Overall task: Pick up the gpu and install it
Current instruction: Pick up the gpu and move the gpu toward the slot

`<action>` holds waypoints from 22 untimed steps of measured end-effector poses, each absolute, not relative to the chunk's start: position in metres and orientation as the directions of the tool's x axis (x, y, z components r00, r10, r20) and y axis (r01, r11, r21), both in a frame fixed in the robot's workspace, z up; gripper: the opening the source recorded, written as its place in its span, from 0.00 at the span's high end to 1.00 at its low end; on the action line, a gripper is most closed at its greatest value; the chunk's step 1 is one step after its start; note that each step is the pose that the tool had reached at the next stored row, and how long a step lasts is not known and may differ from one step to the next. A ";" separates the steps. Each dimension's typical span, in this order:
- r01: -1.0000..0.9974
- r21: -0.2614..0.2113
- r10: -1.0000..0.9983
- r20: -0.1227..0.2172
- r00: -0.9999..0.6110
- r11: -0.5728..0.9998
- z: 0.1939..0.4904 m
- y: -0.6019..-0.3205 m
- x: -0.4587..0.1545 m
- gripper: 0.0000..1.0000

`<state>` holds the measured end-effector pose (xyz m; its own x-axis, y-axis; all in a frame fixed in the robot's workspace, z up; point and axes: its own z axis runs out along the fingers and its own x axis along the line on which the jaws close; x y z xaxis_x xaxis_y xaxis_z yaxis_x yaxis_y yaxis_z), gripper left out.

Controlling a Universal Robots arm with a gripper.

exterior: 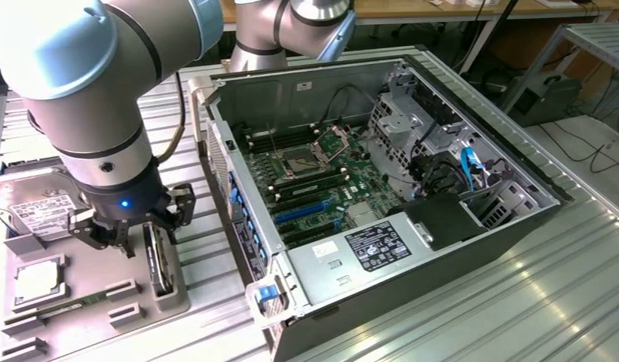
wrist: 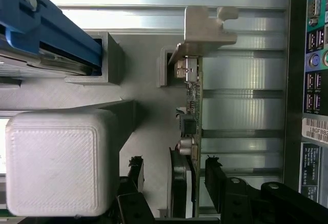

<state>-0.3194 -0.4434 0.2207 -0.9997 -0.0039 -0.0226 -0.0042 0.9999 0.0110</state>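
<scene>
The gpu [wrist: 193, 106], a thin black expansion card with a brownish board edge and a silvery metal bracket [wrist: 206, 26] at one end, stands on its long edge in a slot of the grey moulded tray [exterior: 98, 290]. The slot is at the tray edge that faces the open black computer case [exterior: 390, 188]. The tray and case sit side by side on the ribbed metal desk [exterior: 510, 302]. The black gripper [exterior: 136, 230] hangs directly over the card. In the wrist view its two black fingers [wrist: 214, 175] stand one on each side of the card's faces. They are spread as wide as they go, hold nothing, and a sliver of gap shows on each side. The card's long axis runs along that tray edge and straight through the gap, with the bracket end reaching well beyond the fingers, so by my reading the grip would close across its thin dimension near the end opposite the bracket. The arm's grey forearm drops steeply from the exterior view's upper left, and the wrist points straight down at the tray. A boxy silver hard drive [exterior: 43, 207] with a white label lies further in on the same tray, apart from the gripper.
</scene>
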 end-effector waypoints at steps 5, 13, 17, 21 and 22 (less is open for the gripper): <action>-0.004 0.011 -0.004 -0.023 -1.000 1.000 0.221 -0.439 -0.319 0.40; -0.004 0.011 -0.004 -0.023 -1.000 1.000 0.220 -0.439 -0.319 0.48; -0.004 0.011 -0.004 -0.023 -1.000 1.000 0.220 -0.439 -0.319 0.55; -0.004 0.011 -0.004 -0.023 -1.000 1.000 0.220 -0.439 -0.318 0.55; -0.004 0.011 -0.004 -0.023 -1.000 1.000 0.220 -0.439 -0.318 0.55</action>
